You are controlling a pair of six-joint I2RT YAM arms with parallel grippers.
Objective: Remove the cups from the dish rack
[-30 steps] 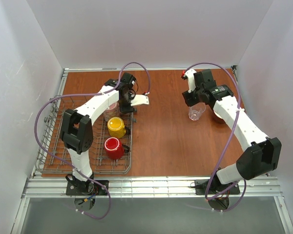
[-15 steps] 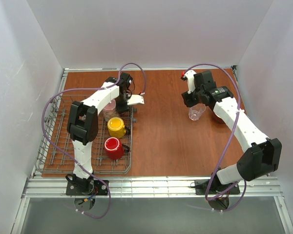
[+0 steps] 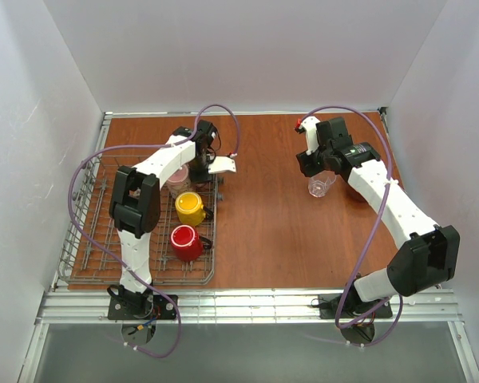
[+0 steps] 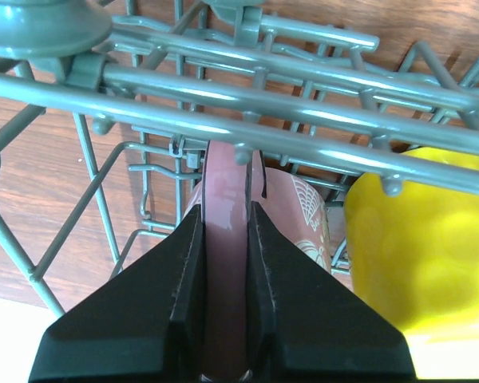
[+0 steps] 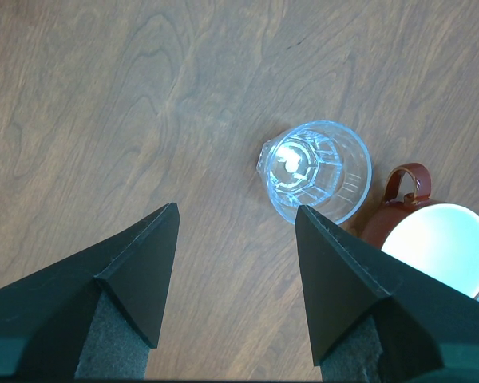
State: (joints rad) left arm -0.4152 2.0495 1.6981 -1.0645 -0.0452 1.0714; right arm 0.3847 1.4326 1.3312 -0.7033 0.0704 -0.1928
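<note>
The table [image 3: 263, 239] carries everything. The dish rack [image 3: 104, 263] fills its left part. From above, my left arm [image 3: 164, 163] lies across the rack's far right corner and hides most of what sits there. My left wrist camera catches only a slice of the rack, grey wires crossing the top of the view, with the rest cut off. My right arm [image 3: 391, 203] reaches over bare wood well to the right of the rack.

Along the rack's right side stands the yellow mug [image 3: 189, 207], and the red mug [image 3: 184, 242] is just beside it, toward the rack's near edge. Only the overhead view shows the red one. The pink mug [image 4: 299, 215] sits in the rack's far right corner, next to the yellow mug, and my own black jaws block its lower part.

My left jaws are pinched almost together on a pink band of that mug. Whether it is wall or handle I cannot tell.

My right jaws are spread wide and hold nothing. The glass tumbler [image 5: 315, 171] stands on the table far right of the rack, ahead of the jaws and not between them. Past it, farther from the rack, is the brown cup [image 5: 439, 247], which has a brown handle and is cut off by the frame edge. Its white inside shows only to my right wrist camera, and from above my arm covers most of it.
</note>
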